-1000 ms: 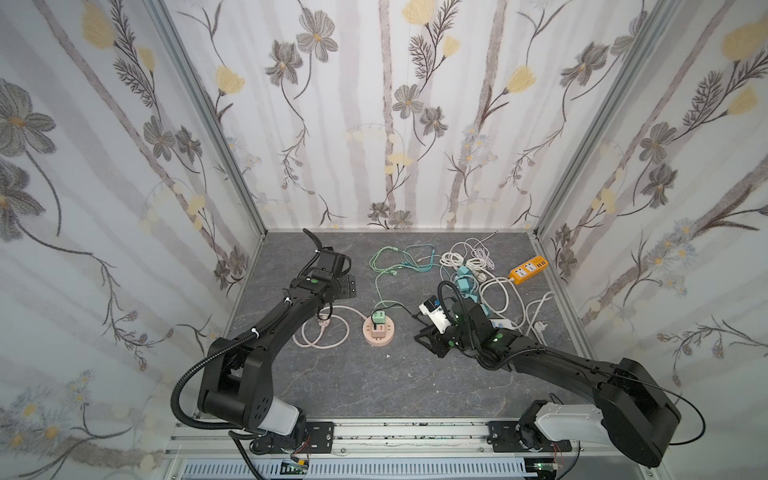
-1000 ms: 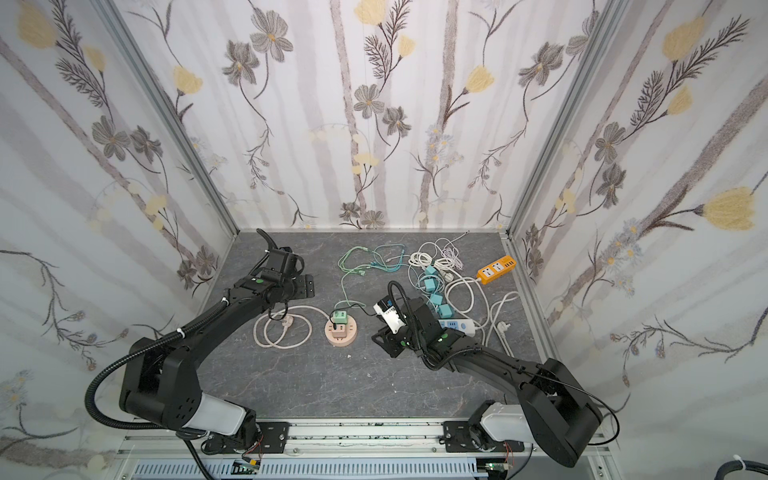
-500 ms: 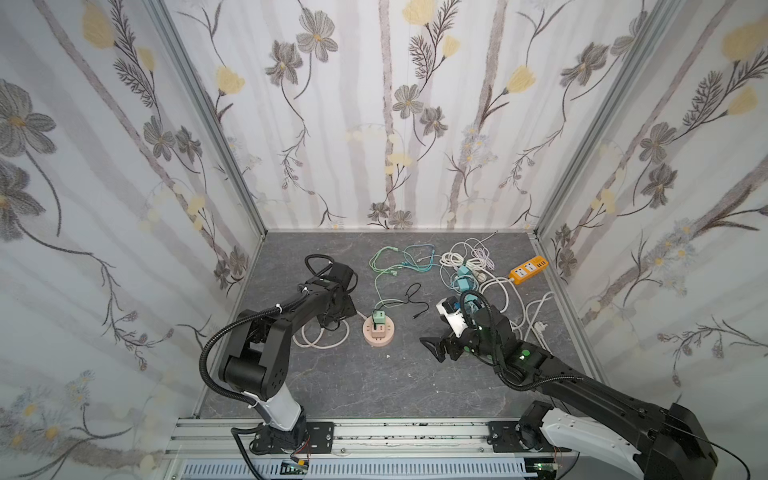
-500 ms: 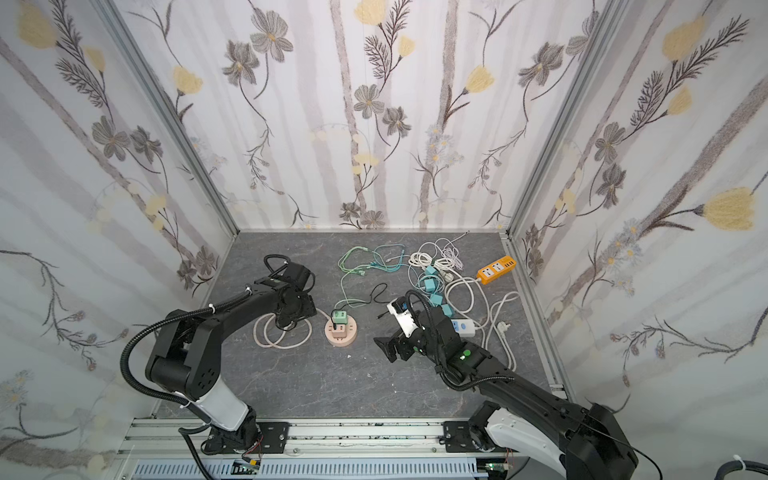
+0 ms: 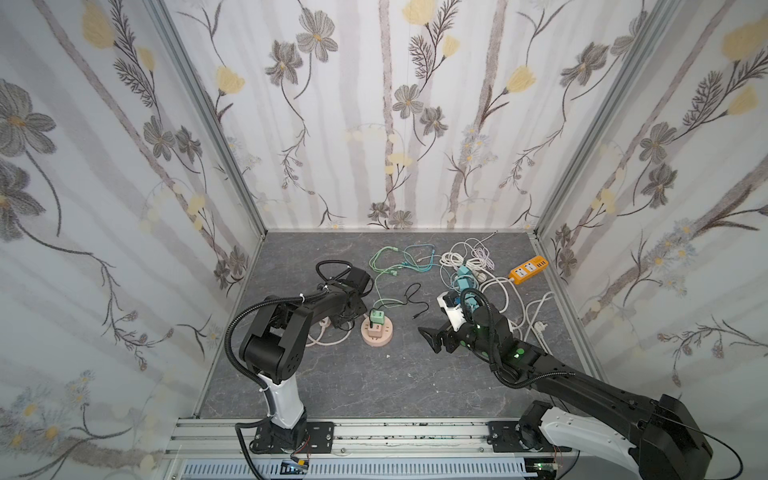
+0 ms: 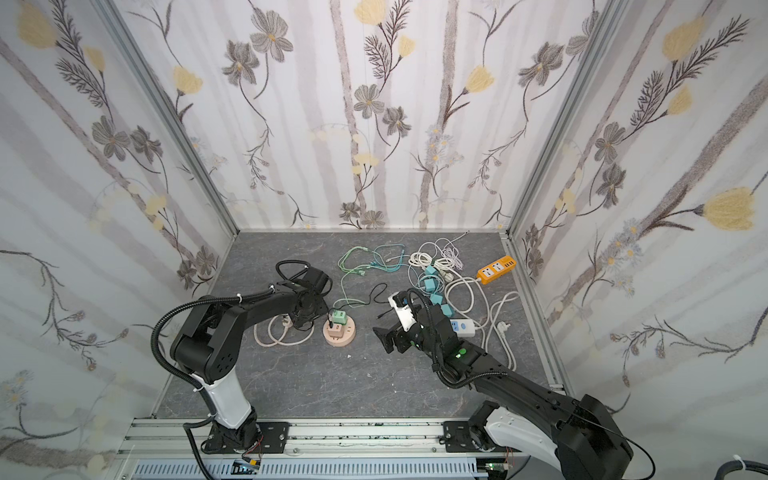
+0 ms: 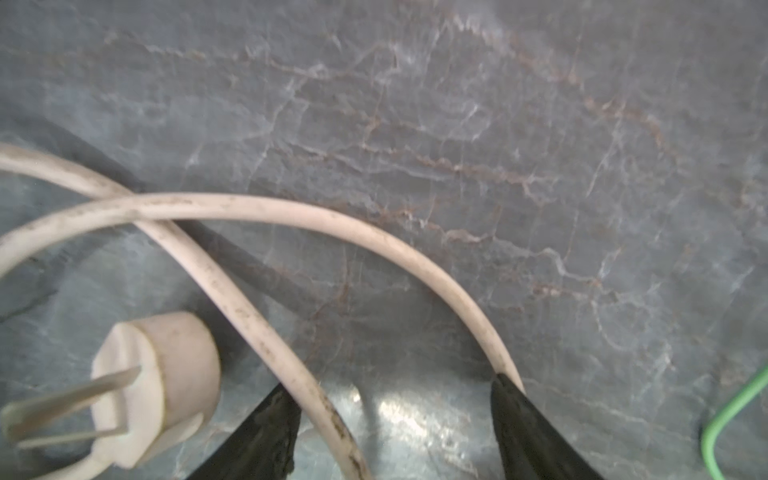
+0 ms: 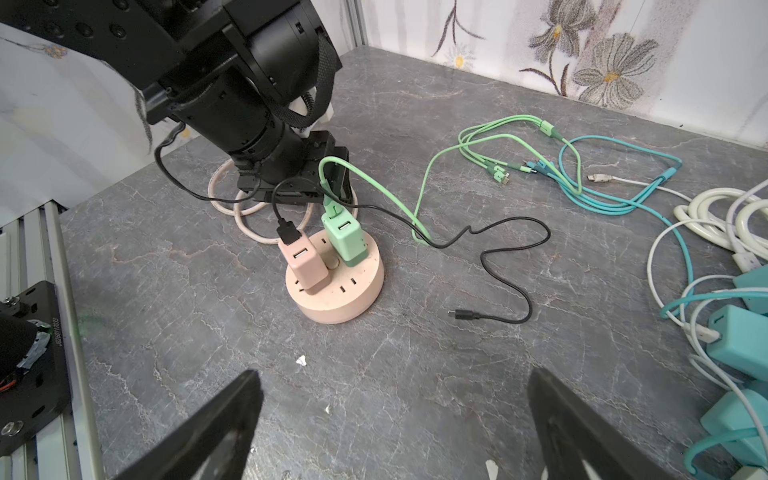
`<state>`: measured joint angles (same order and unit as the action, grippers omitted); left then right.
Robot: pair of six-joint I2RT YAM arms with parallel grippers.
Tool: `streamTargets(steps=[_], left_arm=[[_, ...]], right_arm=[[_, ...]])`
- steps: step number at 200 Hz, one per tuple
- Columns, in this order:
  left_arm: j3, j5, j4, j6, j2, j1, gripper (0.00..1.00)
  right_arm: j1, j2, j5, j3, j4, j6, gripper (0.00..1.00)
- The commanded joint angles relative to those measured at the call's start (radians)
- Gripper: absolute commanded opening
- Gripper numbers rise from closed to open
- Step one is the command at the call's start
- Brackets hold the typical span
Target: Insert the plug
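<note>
Right gripper (image 8: 392, 374) has sprung wide; grips nothing.

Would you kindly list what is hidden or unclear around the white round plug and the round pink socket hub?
Left gripper: hidden under its own wrist in both top views.
White round plug: blurred in the left wrist view; prong details unclear.
Round pink socket hub: far sockets hidden behind the pink charger and green charger in the right wrist view.
</note>
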<state>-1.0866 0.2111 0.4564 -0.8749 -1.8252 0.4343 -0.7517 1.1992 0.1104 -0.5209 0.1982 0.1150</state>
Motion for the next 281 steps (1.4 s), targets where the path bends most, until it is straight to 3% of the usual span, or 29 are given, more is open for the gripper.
streamTargets(steps=[1,9,31,59,138,156,172,188,212,232,241,281], left_arm=[[-0.016,0.046,-0.044,-0.043,-0.019,0.004,0.53],[-0.014,0.067,-0.046,-0.05,-0.017,0.006,0.45],[0.006,0.119,-0.051,-0.056,0.003,0.003,0.35],[0.035,0.146,-0.037,-0.063,0.01,-0.013,0.0],[0.145,0.287,-0.034,-0.092,0.101,-0.16,0.0],[0.167,0.269,-0.058,-0.106,0.125,-0.21,0.0],[0.147,0.191,-0.095,-0.028,0.132,-0.229,0.0],[0.08,0.15,-0.052,0.038,0.121,-0.202,0.44],[0.05,0.147,0.001,-0.026,0.148,-0.145,0.64],[0.079,0.093,-0.034,-0.109,0.159,-0.103,0.93],[0.071,0.087,-0.037,-0.122,0.147,-0.084,1.0],[0.006,0.135,0.047,-0.146,0.051,-0.048,1.0]], right_arm=[[-0.001,0.016,0.018,-0.003,0.069,0.011,0.99],[-0.001,0.017,0.02,-0.005,0.068,0.012,0.99],[-0.003,0.018,0.018,-0.003,0.069,0.017,0.99],[-0.003,0.025,0.017,-0.005,0.07,0.016,0.99],[-0.003,0.057,0.032,-0.036,0.066,0.008,0.99],[-0.003,0.063,0.035,-0.039,0.067,0.008,0.99],[-0.004,0.067,0.037,-0.045,0.067,0.005,0.99],[-0.003,0.067,0.037,-0.044,0.07,0.002,0.99],[-0.005,0.071,0.036,-0.045,0.077,0.001,0.99],[-0.005,0.071,0.038,-0.039,0.086,0.005,0.99],[-0.005,0.069,0.038,-0.037,0.089,0.004,0.99],[-0.006,0.044,0.035,-0.022,0.081,-0.005,1.0]])
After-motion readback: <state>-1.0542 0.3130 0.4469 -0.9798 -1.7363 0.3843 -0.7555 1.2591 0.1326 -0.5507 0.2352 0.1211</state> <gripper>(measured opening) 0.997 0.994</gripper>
